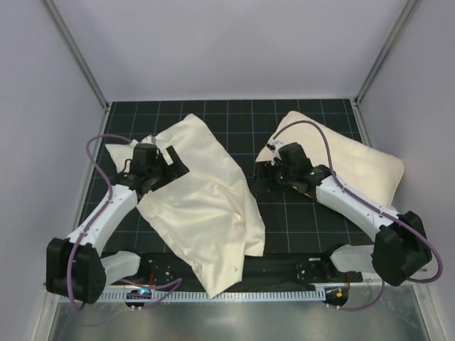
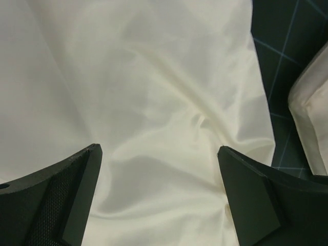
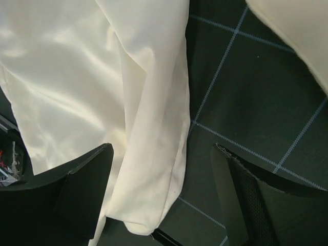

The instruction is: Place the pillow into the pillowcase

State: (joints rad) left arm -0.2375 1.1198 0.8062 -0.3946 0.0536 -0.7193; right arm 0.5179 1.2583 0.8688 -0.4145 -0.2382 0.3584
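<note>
The thin, limp, cream-white fabric pillowcase [image 1: 206,206] lies crumpled left of centre, its lower corner trailing onto the black rail [image 1: 284,264] at the bottom. The thick cream rectangular pillow [image 1: 362,167] sits apart at the upper right. Both grippers are spread wide and hold nothing: the left gripper [image 1: 176,162] over the sack's upper left, the right gripper [image 1: 261,177] over its right edge. I'd worry that a pinch catches both layers and seals the mouth, or drags that corner off. The dark gridded mat [image 1: 291,220] is bare mid-frame, but the pillow crowds the right wall.
</note>
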